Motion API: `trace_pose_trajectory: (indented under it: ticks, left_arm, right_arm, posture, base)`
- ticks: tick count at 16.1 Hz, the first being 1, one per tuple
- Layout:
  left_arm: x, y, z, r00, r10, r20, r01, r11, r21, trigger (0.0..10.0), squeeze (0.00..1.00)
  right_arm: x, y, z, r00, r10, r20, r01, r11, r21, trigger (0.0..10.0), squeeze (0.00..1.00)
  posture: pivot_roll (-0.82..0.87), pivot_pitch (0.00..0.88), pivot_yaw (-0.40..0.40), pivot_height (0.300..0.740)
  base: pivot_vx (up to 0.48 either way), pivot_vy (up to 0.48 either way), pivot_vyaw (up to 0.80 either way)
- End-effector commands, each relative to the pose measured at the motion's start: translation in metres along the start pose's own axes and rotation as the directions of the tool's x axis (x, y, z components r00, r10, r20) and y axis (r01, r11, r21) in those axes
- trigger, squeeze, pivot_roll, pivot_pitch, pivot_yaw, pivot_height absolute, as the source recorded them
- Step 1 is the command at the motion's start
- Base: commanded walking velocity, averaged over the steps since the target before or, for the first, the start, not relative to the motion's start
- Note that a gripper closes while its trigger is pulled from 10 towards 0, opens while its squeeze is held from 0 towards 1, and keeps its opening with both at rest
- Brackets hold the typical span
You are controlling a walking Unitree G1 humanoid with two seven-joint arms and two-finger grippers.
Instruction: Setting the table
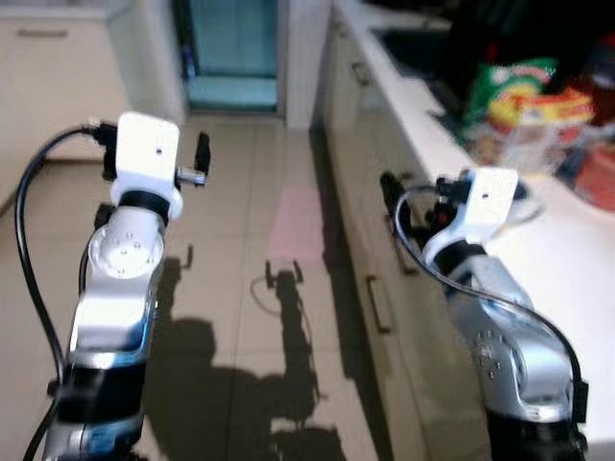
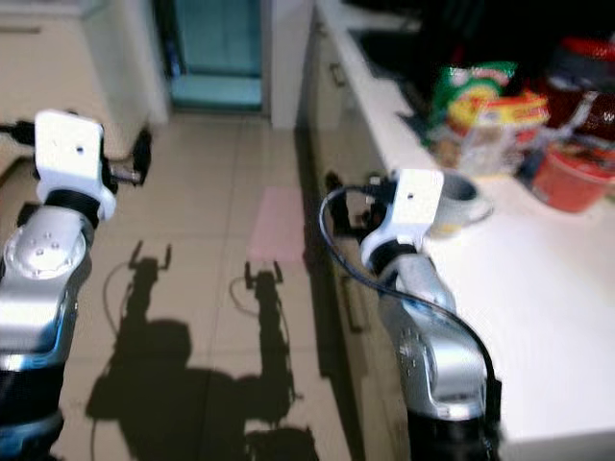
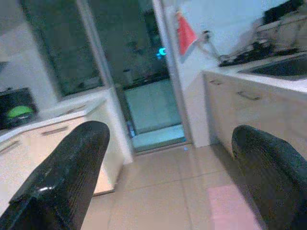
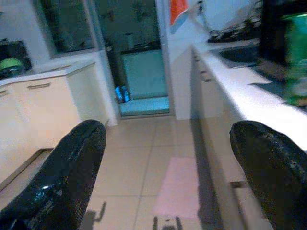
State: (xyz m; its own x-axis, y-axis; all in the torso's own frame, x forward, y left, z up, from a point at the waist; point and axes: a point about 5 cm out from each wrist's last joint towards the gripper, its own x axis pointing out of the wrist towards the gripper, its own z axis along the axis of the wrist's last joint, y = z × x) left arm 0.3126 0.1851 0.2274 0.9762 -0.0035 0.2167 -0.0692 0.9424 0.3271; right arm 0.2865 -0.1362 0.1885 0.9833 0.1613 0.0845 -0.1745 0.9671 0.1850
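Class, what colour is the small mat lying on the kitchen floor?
The mat is pale pink, seen best in the right wrist view.

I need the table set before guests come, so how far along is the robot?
Nothing looks done yet. The left pincer and right pincer are both open and empty, held over the tiled floor. A mug, red bowl and food packets sit on the white counter.
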Motion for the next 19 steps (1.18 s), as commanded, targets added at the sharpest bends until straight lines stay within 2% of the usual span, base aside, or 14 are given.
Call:
trace_pose_trajectory:
  ticks: [1,10,14,19]
  left_arm:
    - [0.0009,-0.0055,0.0053,0.999,-0.028,0.024,0.028,1.000,0.003,10.0,0.00]
    - [0.0005,-0.0069,0.0048,0.999,-0.032,0.026,0.032,0.999,-0.002,10.0,0.00]
    - [0.0003,-0.0073,0.0022,0.999,-0.031,0.019,0.031,1.000,-0.002,10.0,0.00]
    - [0.0015,-0.0079,0.0022,0.999,-0.032,0.019,0.032,0.999,-0.017,10.0,0.00]
  right_arm:
    - [-0.0009,-0.0052,0.0044,1.000,-0.024,0.013,0.024,1.000,-0.004,10.0,0.00]
    - [-0.0007,-0.0048,0.0022,1.000,-0.023,-0.005,0.023,1.000,-0.016,10.0,0.00]
    - [-0.0007,-0.0047,0.0022,1.000,-0.024,-0.007,0.024,1.000,-0.020,10.0,0.00]
    - [0.0002,-0.0048,0.0033,1.000,-0.019,-0.005,0.019,1.000,-0.010,10.0,0.00]
  posture:
    - [0.01,0.000,-0.026,0.740]
    - [0.01,0.000,-0.028,0.740]
    - [0.01,0.000,-0.028,0.740]
    - [0.01,0.000,-0.028,0.740]
  base:
    - [0.360,0.000,0.00]
    - [0.348,0.000,0.00]
    - [0.000,0.000,0.00]
    - [0.000,0.000,-0.70]
